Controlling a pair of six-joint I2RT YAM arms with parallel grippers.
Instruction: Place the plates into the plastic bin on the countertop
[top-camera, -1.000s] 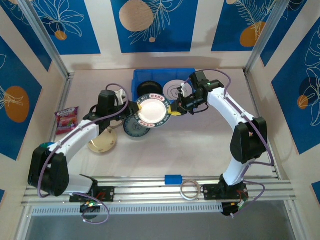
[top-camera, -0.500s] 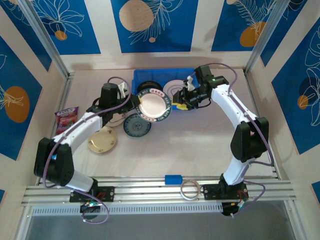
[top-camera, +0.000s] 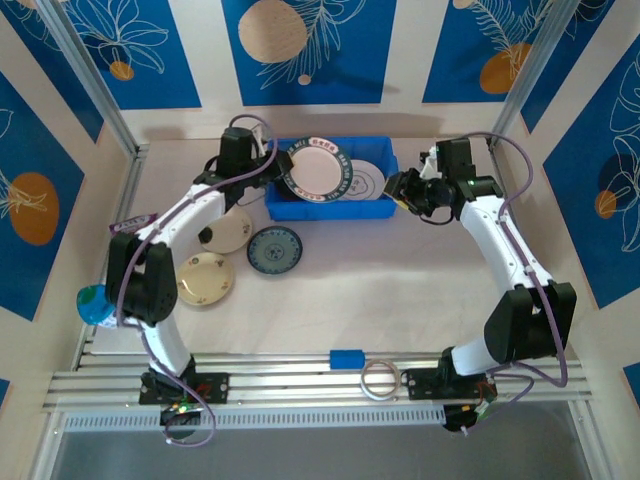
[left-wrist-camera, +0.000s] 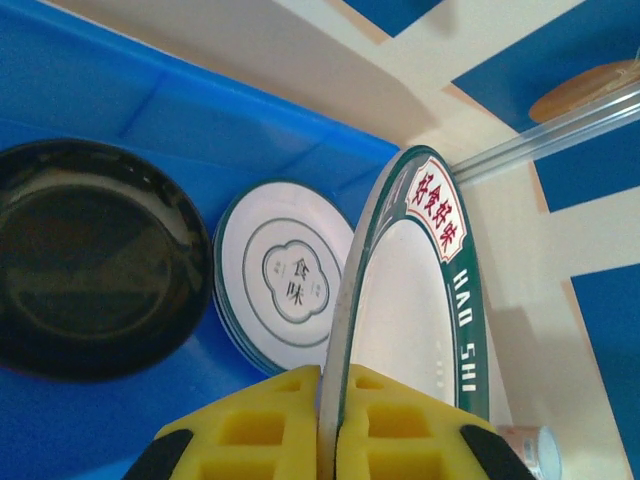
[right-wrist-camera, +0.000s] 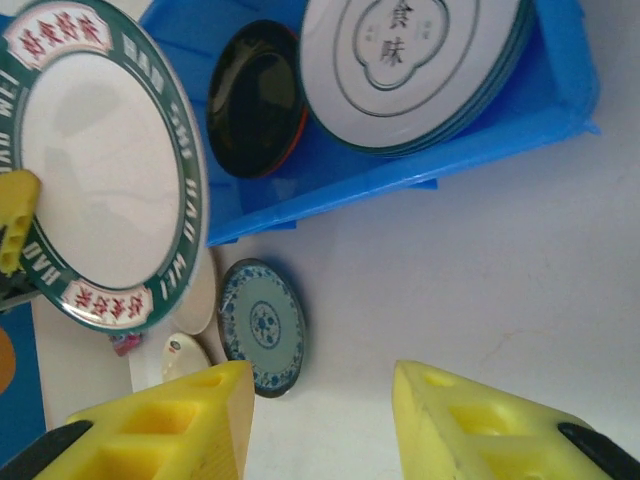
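Green-rimmed plate (top-camera: 318, 172): a second ago it hung over the countertop (top-camera: 400, 290), held between both pairs of fingers. Now it stands on edge above the blue bin (top-camera: 375, 146), pinched at its rim by the left fingers (left-wrist-camera: 270, 425) alone.
Right gripper (top-camera: 403, 190): has let go of the rim and drawn back; jaws stand apart, and the plate lies well beyond its fingertips.
Left gripper (left-wrist-camera: 328, 420): has swung from the near side out over the bin, clamped on the plate.

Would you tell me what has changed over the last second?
The right hand let go of the green-rimmed plate and drew back rightward. The left hand, gripping its edge, carried it over the bin. The teal plate and cream plate on the countertop stayed put.
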